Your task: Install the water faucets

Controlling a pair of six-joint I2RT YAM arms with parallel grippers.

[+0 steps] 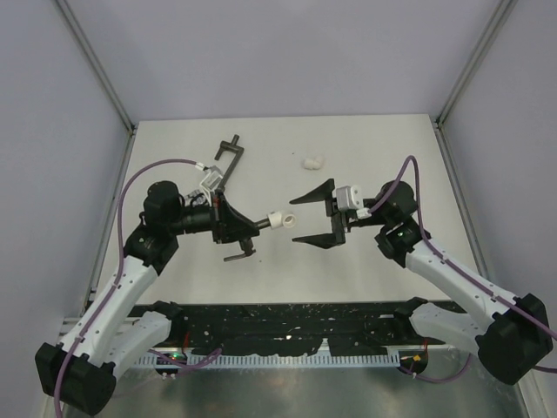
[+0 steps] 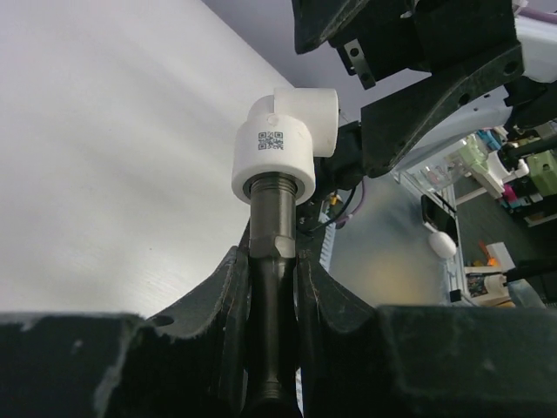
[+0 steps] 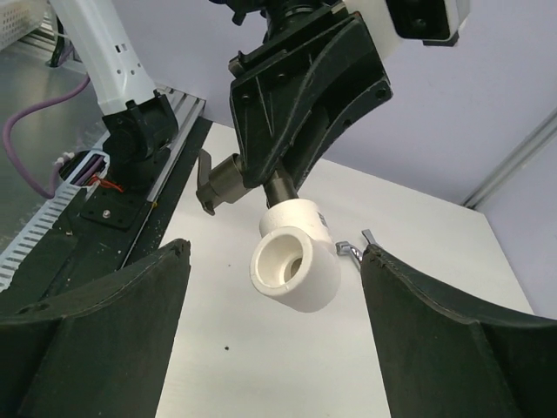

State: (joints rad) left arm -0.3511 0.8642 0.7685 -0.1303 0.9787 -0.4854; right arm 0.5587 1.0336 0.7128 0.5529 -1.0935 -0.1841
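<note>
My left gripper (image 1: 248, 223) (image 2: 272, 254) is shut on the dull dark water faucet (image 1: 258, 222) (image 2: 271, 218), held level above the table. A white elbow fitting (image 1: 278, 220) (image 2: 283, 144) (image 3: 296, 266) sits on the faucet's threaded end. The faucet's lever handle (image 1: 239, 255) (image 3: 211, 180) sticks out toward the front. My right gripper (image 1: 305, 218) (image 3: 274, 252) is open, a finger on either side of the elbow and touching nothing. A bit of the shiny silver faucet (image 3: 348, 251) lies on the table behind the elbow, partly hidden by my right finger.
A second white elbow fitting (image 1: 312, 162) lies loose at the back centre of the table (image 1: 383, 157). A long dark T-handled bar (image 1: 229, 151) lies at the back left. Grey walls and metal posts bound the table on three sides.
</note>
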